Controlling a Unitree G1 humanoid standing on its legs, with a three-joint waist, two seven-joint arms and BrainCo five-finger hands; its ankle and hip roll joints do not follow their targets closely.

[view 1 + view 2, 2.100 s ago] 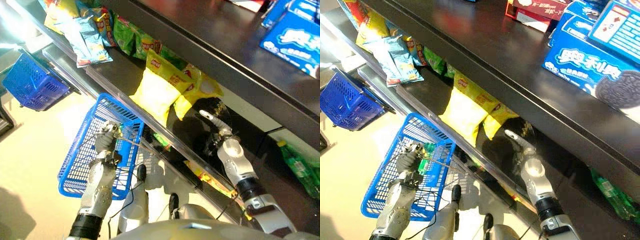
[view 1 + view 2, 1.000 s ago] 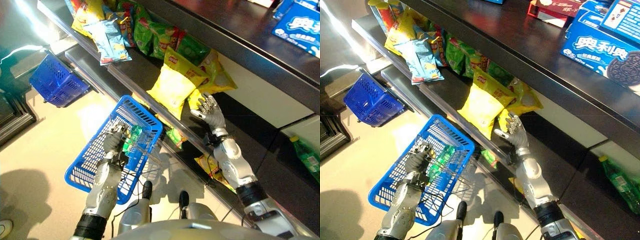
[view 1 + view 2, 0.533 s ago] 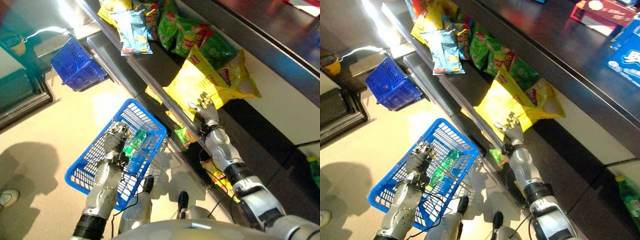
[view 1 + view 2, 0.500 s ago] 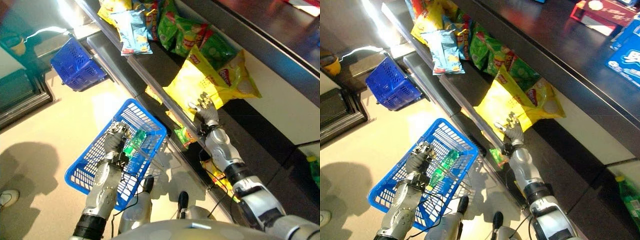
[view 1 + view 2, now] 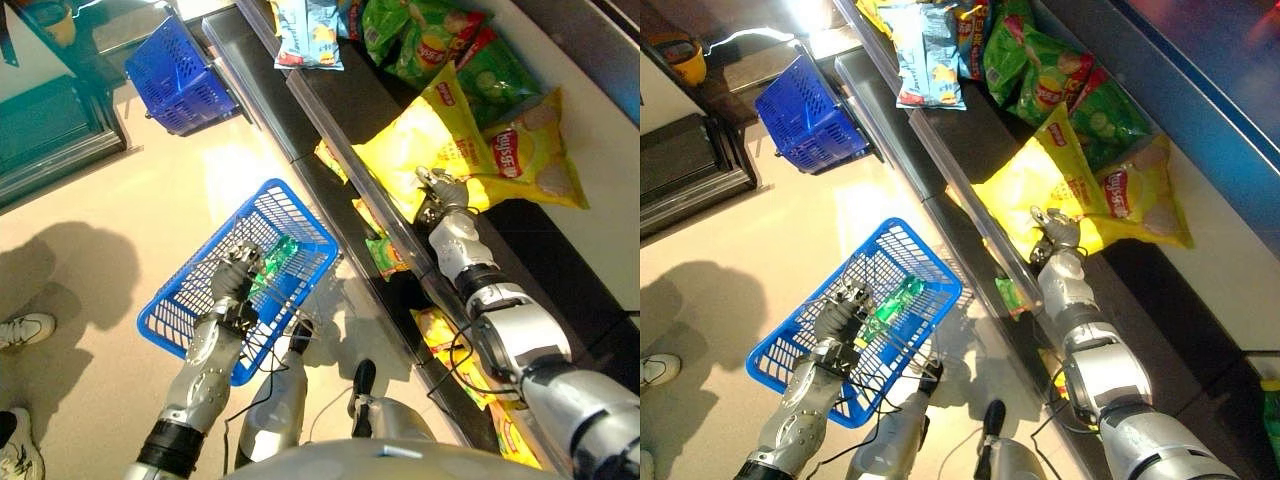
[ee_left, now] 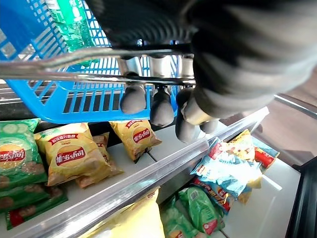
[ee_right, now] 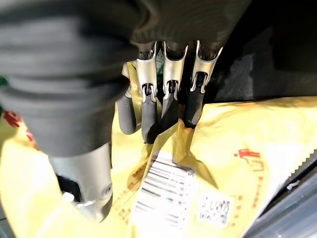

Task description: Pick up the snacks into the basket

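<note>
Your left hand point(image 5: 232, 285) is curled round the wire handle of the blue basket point(image 5: 180, 322) and holds it off the floor, below the shelf rail point(image 5: 345, 165). One green bottle point(image 5: 279, 254) already lies in the basket, so the task looks partly done. Your right hand point(image 5: 440, 190) is on the big yellow chip bag point(image 5: 425, 135), which lies on the shelf just behind the rail; in the right wrist view its fingers point(image 7: 171, 104) are still open over the bag's crumpled foil and the thumb sits beside them, so it looks like a reach for the bag, not yet a lift. Behind that bag lie a second yellow bag point(image 5: 525, 160) and green bags point(image 5: 440, 50). Left to do, by my reading: lift the yellow bag over the rail and drop it in the basket
</note>
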